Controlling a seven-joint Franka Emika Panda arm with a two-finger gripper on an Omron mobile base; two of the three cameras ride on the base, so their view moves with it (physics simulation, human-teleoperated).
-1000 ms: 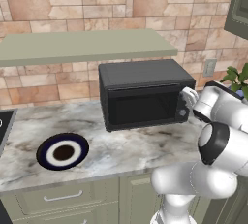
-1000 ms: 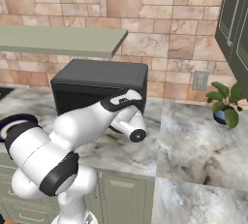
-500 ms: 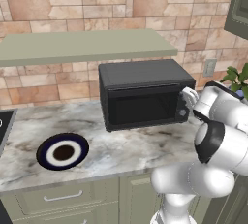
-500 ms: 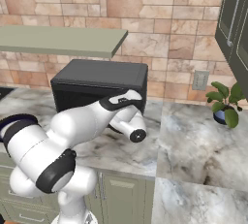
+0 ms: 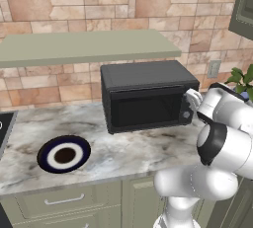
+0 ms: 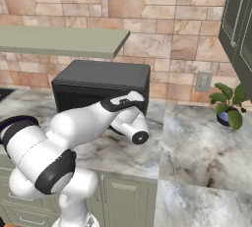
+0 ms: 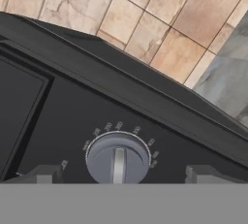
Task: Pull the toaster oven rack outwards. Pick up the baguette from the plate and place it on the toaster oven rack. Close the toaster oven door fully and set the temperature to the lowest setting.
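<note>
while the toaster oven (image 5: 146, 95) sits on the marble worktop (image 5: 123, 148) against the brick wall with the toaster oven door (image 5: 146, 111) shut, the end effector (image 7: 118, 173) is right up at its right-hand panel, fingers (image 7: 44, 174) spread wide and released, gripping nothing. in the hand view a round grey knob (image 7: 118, 157) with tick marks around it sits between the two finger tips, its pointer straight up in that view. the plate (image 5: 64, 154) lies well to the left of the oven near the front edge, nothing on it. a potted plant (image 6: 228, 104) sits off to the right.
</note>
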